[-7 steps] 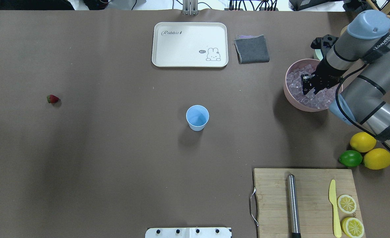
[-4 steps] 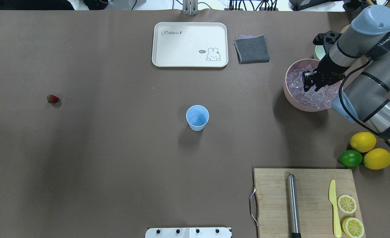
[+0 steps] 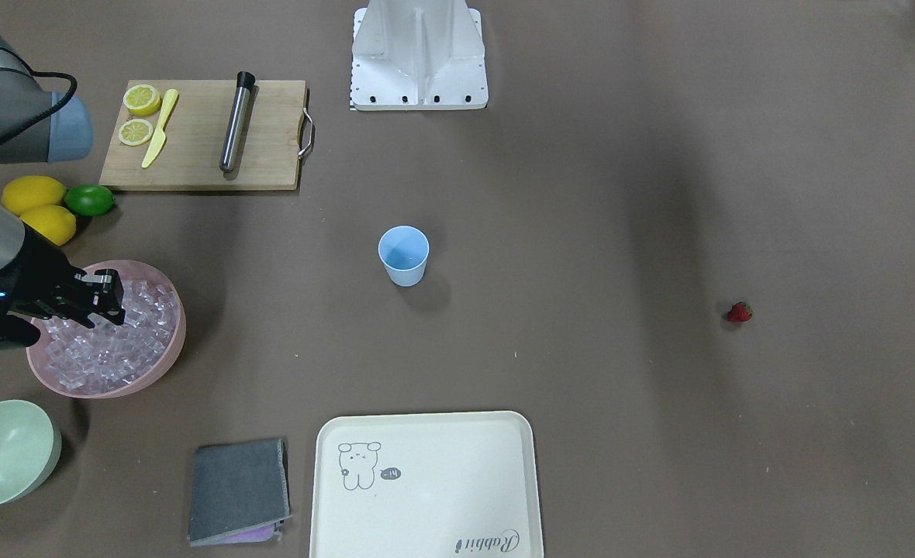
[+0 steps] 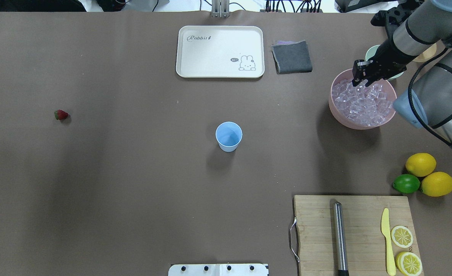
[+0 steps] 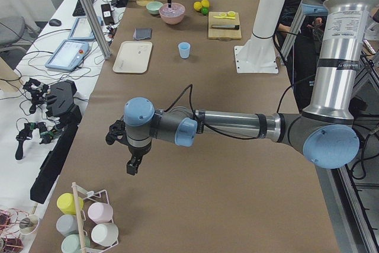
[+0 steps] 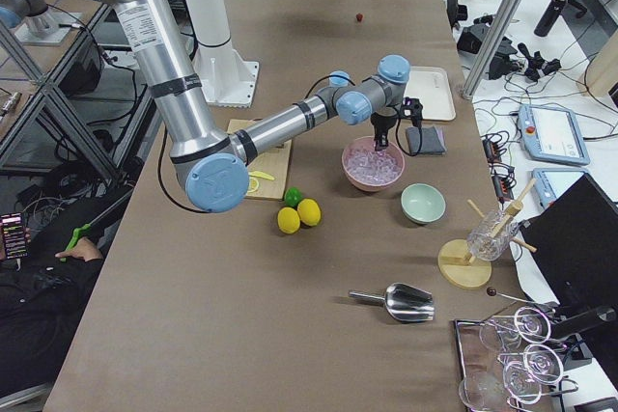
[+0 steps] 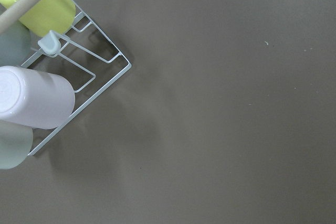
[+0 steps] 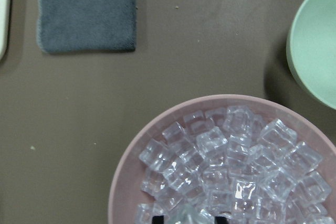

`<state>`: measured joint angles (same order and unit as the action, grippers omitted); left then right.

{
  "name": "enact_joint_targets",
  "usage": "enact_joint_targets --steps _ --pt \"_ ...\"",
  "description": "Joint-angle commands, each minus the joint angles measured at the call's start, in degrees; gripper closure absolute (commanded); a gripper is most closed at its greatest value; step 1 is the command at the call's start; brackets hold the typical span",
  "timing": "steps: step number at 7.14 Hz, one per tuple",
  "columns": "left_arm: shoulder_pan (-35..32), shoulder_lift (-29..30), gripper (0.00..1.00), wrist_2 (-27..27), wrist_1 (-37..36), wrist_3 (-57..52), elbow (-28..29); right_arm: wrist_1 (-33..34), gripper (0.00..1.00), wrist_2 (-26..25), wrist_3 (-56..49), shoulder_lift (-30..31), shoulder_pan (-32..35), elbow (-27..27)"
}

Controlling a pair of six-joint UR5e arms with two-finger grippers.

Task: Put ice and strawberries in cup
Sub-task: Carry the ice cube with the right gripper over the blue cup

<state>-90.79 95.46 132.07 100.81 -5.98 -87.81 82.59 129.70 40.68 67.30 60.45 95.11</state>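
Pink bowl (image 4: 337, 113), far right of the cup (image 4: 228, 136), has the right gripper (image 4: 361, 80) lifted up out of its ice (image 4: 364, 101) now, pinching one cube (image 8: 189, 216), so it can go to the empty cup; strawberry (image 4: 61, 114) waits far left of the cup.

Seen from behind the robot, the overhead camera looks forward and down, the tray (image 4: 210, 57) at 12 o'clock. The front-facing camera opposes it steeply, with that tray at 6 o'clock and the cup (image 3: 403, 256) central in both. Two distant cameras sight along the table (image 5: 237, 164) from its ends. The left wrist camera looks down, close, on a cup rack (image 7: 51, 44). The right wrist camera hangs close over the ice (image 8: 226, 156) in the pink bowl (image 8: 116, 182), which sits at 2 o'clock overhead.
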Motion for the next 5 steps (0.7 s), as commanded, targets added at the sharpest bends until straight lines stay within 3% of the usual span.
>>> enact_joint_targets --steps 1,3,4,5 --pt "0.0 0.0 0.02 0.0 0.0 0.0 0.1 -0.6 1.0 1.2 7.9 -6.5 -1.6 0.8" --pt "0.0 -0.1 0.02 0.0 0.0 -0.1 0.5 -2.3 1.0 0.7 18.7 -12.7 -8.3 1.0" --pt "0.0 -0.2 0.02 0.0 0.0 -0.1 0.6 -7.7 1.0 -1.7 24.3 -13.1 -12.5 0.7" --pt "0.0 -0.3 0.02 0.0 0.0 -0.2 0.8 -10.9 1.0 -7.9 27.8 -13.2 -16.6 0.3"
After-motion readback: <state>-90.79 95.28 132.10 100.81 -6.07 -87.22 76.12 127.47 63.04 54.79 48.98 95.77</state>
